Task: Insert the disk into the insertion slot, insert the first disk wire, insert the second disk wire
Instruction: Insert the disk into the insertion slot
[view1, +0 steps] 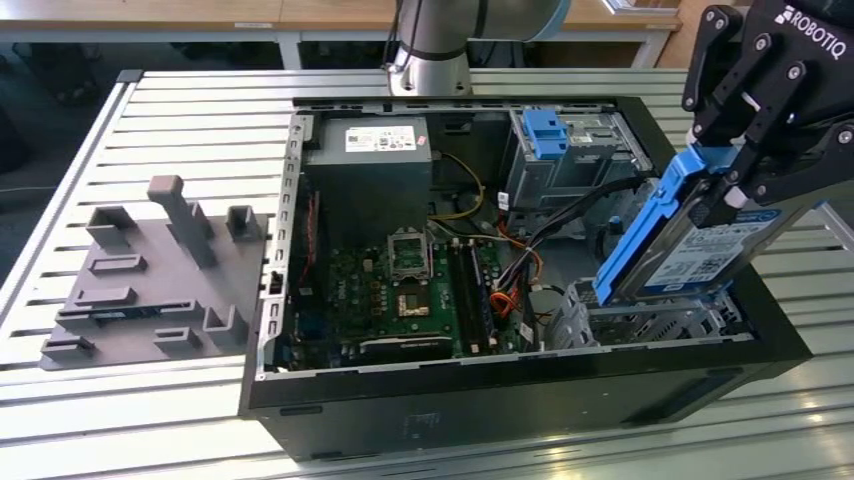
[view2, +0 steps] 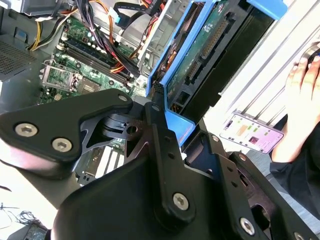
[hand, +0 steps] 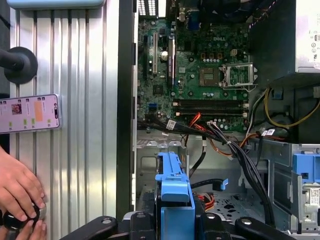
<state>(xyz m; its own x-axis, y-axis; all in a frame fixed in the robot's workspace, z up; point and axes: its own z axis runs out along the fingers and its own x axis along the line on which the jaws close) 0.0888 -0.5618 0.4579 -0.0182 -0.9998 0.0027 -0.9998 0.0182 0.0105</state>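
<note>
On the slatted aluminium table (view1: 174, 100), an open computer case (view1: 534, 410) lies on its side, with a grey moulded fixture (view1: 147, 280) at its nine o'clock in the exterior view. Inside the case: green motherboard (view1: 414, 290) in the middle, power supply (view1: 367, 165) at ten, insertion slot (view1: 654, 320) at four. The gripper (view1: 731, 190) is clamped tight on the disk (view1: 687, 250), held tilted, lower end right at the slot. Contact, I can't tell. Seen in both wrist views: a phone (hand: 30, 114) on the slats, and a person's hand (hand: 17, 187) near it.
</note>
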